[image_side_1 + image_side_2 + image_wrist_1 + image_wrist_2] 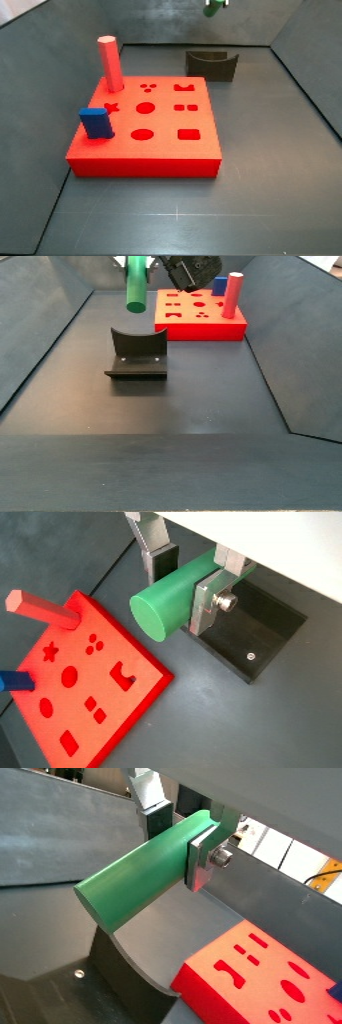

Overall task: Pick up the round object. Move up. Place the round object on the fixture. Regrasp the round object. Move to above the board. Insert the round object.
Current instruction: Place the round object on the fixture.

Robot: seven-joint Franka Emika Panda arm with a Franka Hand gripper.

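My gripper [185,592] is shut on the round object, a smooth green peg [167,607], and holds it in the air; the peg sticks out from between the silver fingers in both wrist views [134,883]. In a side view the peg [135,284] hangs upright, high above the fixture [136,353], with the dark gripper body beside its upper end. Only the peg's tip [214,5] shows in a side view. The fixture [211,64] with its U-shaped notch stands behind the red board [147,150]. Below the gripper lie the fixture's base [261,627] and the board [147,677].
A tall salmon-red peg [108,62] and a short blue block [95,123] stand in the board's left holes. The dark floor is walled on all sides, and the wall slopes close behind the fixture. The board also shows in a wrist view [214,983].
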